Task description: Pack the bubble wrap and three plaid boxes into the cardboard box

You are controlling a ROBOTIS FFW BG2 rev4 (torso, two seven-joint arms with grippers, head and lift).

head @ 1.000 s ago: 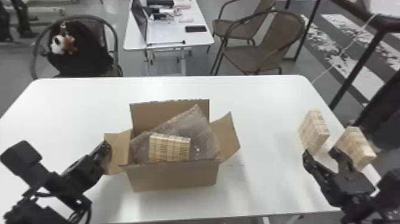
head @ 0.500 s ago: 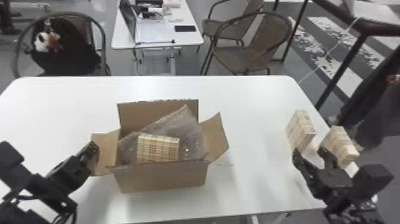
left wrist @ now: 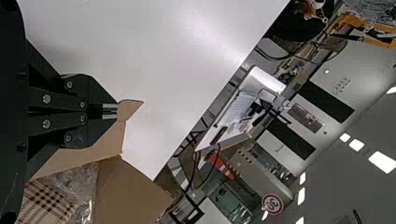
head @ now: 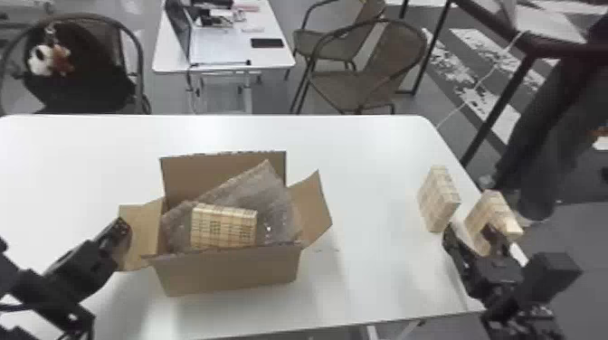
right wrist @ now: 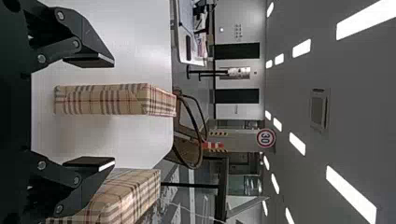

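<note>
In the head view my left gripper point(head: 121, 230) is at the left flap of the cardboard box point(head: 230, 273); in the left wrist view the gripper point(left wrist: 111, 111) is shut on that flap point(left wrist: 129, 110). Bubble wrap point(head: 253, 194) lies slanted inside the carton, with one plaid box point(head: 224, 226) on it. Two more plaid boxes stand at the table's right: the nearer-to-carton one point(head: 438, 199) and the outer one point(head: 491, 210). My right gripper point(head: 470, 235) is open before them. In the right wrist view the gripper point(right wrist: 112, 112) has one plaid box point(right wrist: 102, 100) between its spread fingers, untouched; the other point(right wrist: 133, 196) lies past one finger.
The white table's point(head: 371, 149) right edge runs close beside the outer plaid box. The carton's right flap point(head: 311, 212) leans outward and its back flap point(head: 199, 174) stands up. Chairs point(head: 362, 68) and a smaller table point(head: 217, 49) stand behind.
The head view has swung right, shifting the scene leftward. Against the plaid boxes, my right gripper has moved a little to the right. My left gripper has stayed at the flap.
</note>
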